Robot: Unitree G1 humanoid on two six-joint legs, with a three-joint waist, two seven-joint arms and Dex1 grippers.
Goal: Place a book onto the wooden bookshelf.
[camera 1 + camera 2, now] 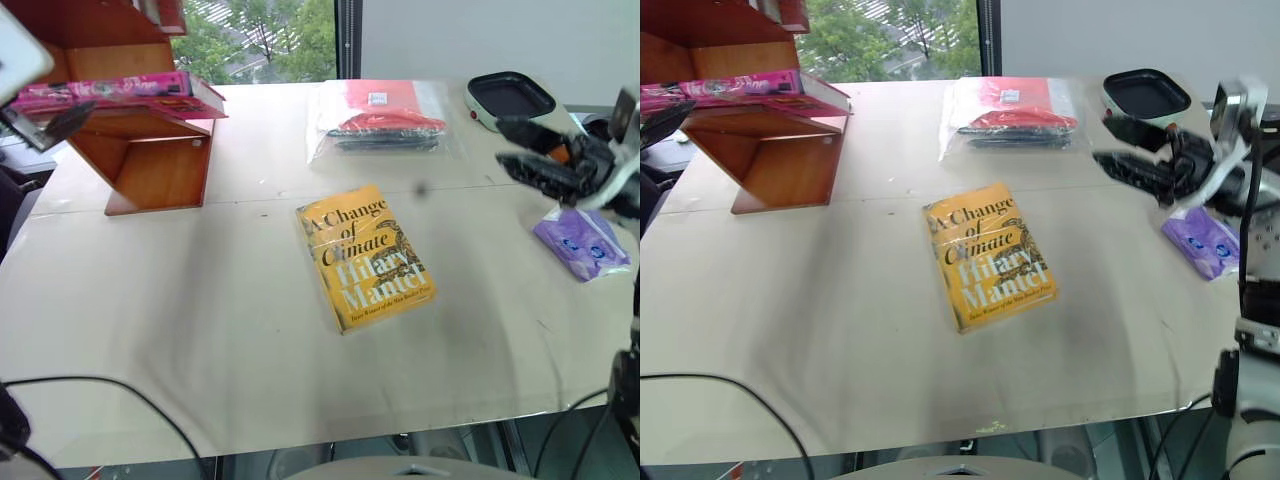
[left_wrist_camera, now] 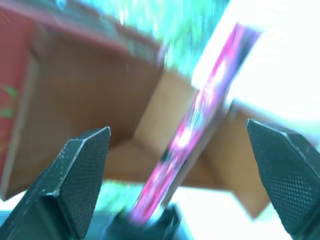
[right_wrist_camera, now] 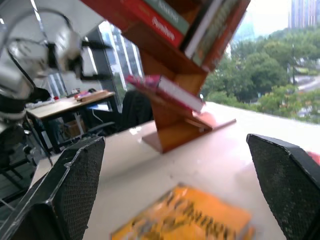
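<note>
Upper left: pink book [image 1: 120,92] lying flat on wooden bookshelf [image 1: 150,165] ledge, glossy cover, overhanging a bit. Left pincer [image 2: 180,150] gaping wide, empty, just beside it. Placing looks done; next prob. pulling arm clear w/o nudging book. Far right: right pincer [image 1: 1140,150] spreading wide, empty, hanging over counter [image 1: 200,330].
</note>
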